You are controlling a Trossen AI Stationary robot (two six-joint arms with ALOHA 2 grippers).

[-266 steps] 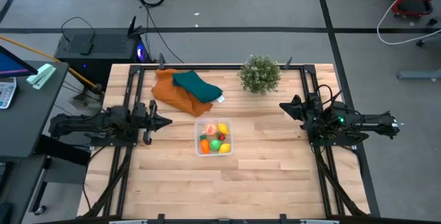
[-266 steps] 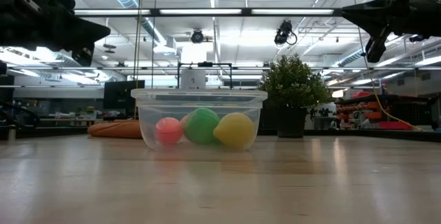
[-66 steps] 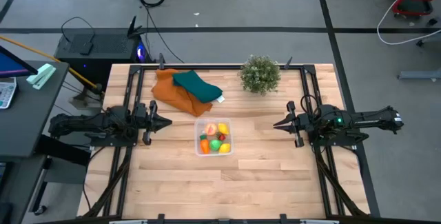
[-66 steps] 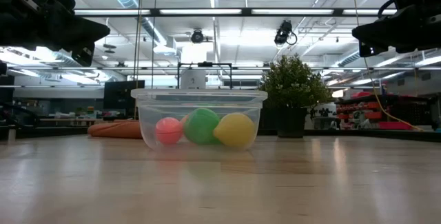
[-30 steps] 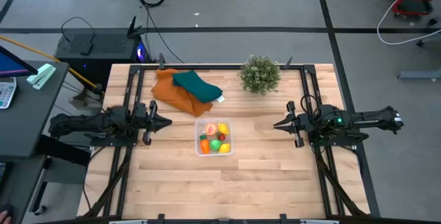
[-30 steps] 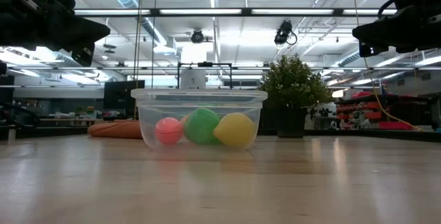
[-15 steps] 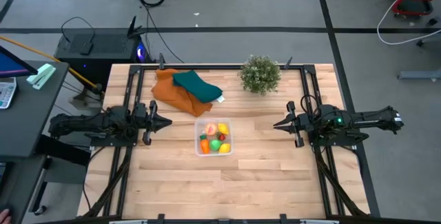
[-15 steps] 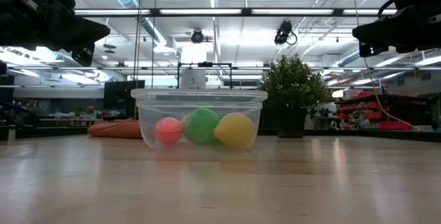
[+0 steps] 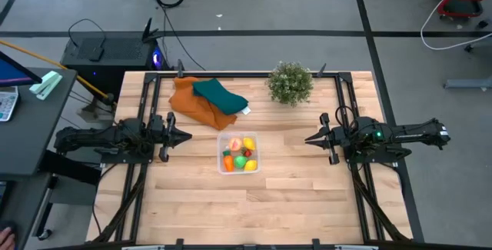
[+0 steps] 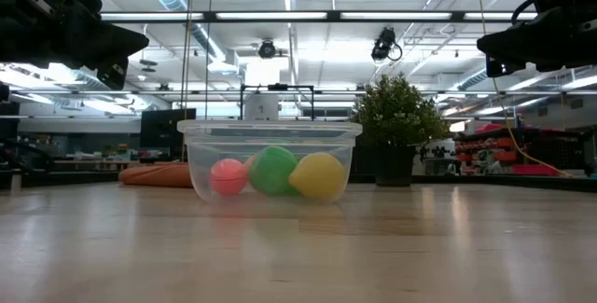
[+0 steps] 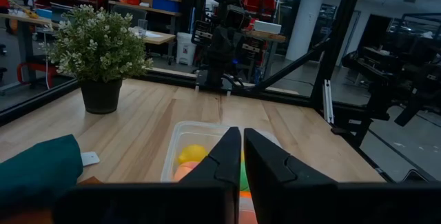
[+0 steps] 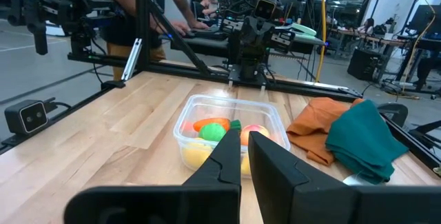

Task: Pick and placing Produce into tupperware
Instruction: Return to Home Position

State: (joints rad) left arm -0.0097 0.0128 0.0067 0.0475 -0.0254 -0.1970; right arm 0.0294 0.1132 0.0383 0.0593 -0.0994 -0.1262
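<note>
Left tool point(image 9: 185, 135): closed, the two fingers point(image 11: 224, 156) drawn together with only a thin slit between them. Holds nothing, touches nothing. Hangs above the tabletop point(image 9: 300, 200) at left of centre in the high view, pointing toward the tub point(image 10: 270, 129) and well apart from it; shows high in the upper left corner of the low view.

Right tool point(image 9: 308, 139): likewise closed, fingers point(image 12: 226, 158) side by side with a narrow gap, gripping nothing. Sits right of centre in the high view, pointing left at the tub, well apart from it and clear of the wood; shows at the upper right of the low view.

Between the two tools, at the middle of the high view: the clear tub, upright on the tabletop, open at the top. Inside it all the toy produce: two yellow pieces point(image 9: 248, 143), a peach one point(image 9: 234, 143), a red one point(image 9: 247, 153), a green one point(image 9: 241, 161) and an orange one point(image 9: 228, 161), packed close together. From the low view, only pink, green and yellow pieces visible through the front wall.

Above the tub in the high view, toward the upper left: an orange cloth point(image 9: 190, 105) with a teal cloth point(image 9: 221, 95) lying on it. Toward the upper right of the tub: a small potted plant point(image 9: 290, 83) near the table's far edge. Nothing between either tool and the tub but bare wood.
</note>
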